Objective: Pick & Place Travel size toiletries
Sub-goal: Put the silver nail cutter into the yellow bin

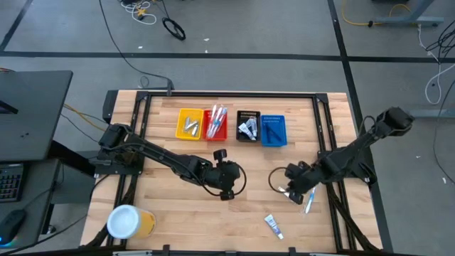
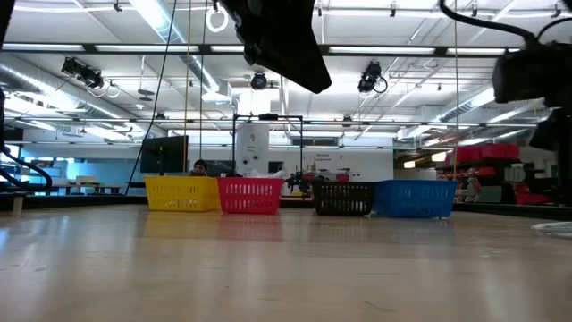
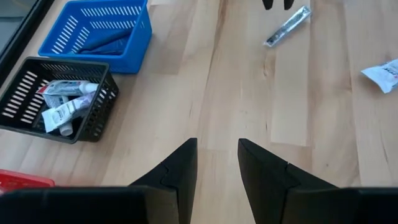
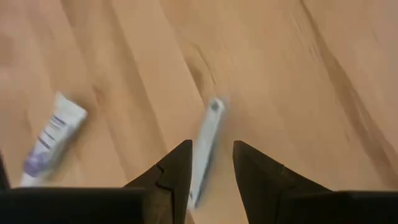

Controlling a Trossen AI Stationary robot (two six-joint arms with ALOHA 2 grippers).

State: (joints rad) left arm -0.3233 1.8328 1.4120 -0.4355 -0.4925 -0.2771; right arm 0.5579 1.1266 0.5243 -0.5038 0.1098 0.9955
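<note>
Right wrist view motion-blurred; toothbrush (image 4: 205, 146) lower end visible beside left finger; tube (image 3: 382, 74) cut by frame edge.

A grey floor (image 1: 284, 35) surrounds the wooden desk (image 1: 170, 213), crossed by dark tape lines (image 1: 340, 35) and loose cables (image 1: 170, 27). A dark side table (image 1: 28, 107) stands beyond the desk's left edge, with a keyboard (image 1: 8, 181) lower down. In the low view, the room behind is a wide hall with long ceiling light strips (image 2: 161, 16), hanging fixtures (image 2: 371, 79), a white machine (image 2: 253, 148) and red shelving (image 2: 487, 154) far off.
</note>
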